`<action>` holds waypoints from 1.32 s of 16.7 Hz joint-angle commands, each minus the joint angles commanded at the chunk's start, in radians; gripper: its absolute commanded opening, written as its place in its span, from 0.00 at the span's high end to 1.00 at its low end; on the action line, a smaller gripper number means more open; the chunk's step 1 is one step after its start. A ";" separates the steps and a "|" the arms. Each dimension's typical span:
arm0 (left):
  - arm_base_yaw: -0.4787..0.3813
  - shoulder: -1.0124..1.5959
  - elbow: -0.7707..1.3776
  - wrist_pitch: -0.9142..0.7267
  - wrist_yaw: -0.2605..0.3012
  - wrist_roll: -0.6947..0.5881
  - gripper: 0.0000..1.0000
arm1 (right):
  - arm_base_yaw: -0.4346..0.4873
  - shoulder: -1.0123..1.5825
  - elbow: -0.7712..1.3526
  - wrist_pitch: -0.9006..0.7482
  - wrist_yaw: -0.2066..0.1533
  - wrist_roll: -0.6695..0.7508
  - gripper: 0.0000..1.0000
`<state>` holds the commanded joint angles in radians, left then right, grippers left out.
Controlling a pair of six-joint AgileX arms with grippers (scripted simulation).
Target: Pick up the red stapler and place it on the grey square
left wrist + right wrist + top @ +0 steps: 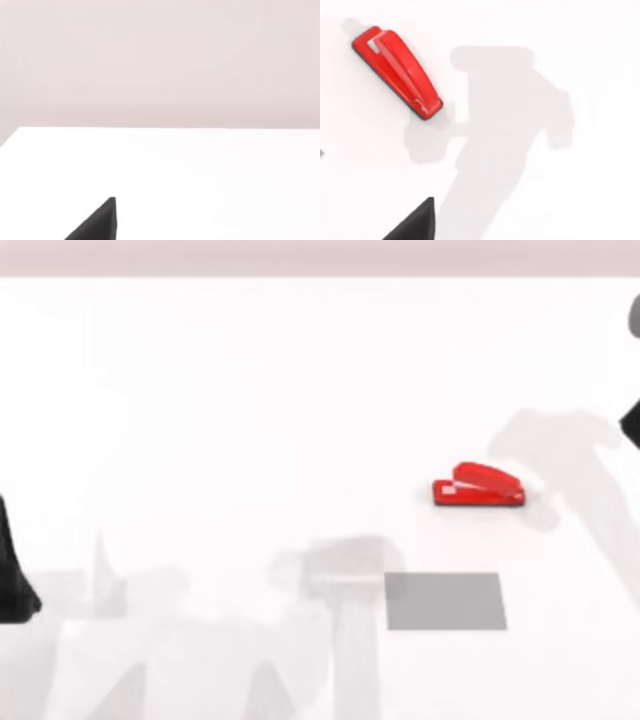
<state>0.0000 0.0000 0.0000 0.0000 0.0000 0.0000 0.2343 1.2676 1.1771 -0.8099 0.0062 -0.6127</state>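
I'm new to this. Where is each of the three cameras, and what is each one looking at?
Top view: sits above the table, looking down on the stapler and grey square; dark parts of the left arm and right arm show at the edges.
Left wrist view: rides the left arm, facing bare table and the wall beyond; a dark tool tip shows.
Right wrist view: rides the right arm, looking down at the stapler; a dark tool tip shows.
Shared: top and right wrist views both show the stapler.

Both arms (15, 570) are cut off by the top view's edges.
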 joint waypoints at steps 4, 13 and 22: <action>0.000 0.000 0.000 0.000 0.000 0.000 0.00 | 0.076 0.437 0.379 -0.266 0.003 -0.197 0.00; 0.000 0.000 0.000 0.000 0.000 0.000 0.00 | 0.183 0.979 0.935 -0.612 -0.002 -0.472 0.00; 0.000 0.000 0.000 0.000 0.000 0.000 0.00 | 0.185 1.007 0.947 -0.610 -0.002 -0.487 0.00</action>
<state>0.0000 0.0000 0.0000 0.0000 0.0000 0.0000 0.4192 2.2749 2.1243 -1.4200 0.0039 -1.1000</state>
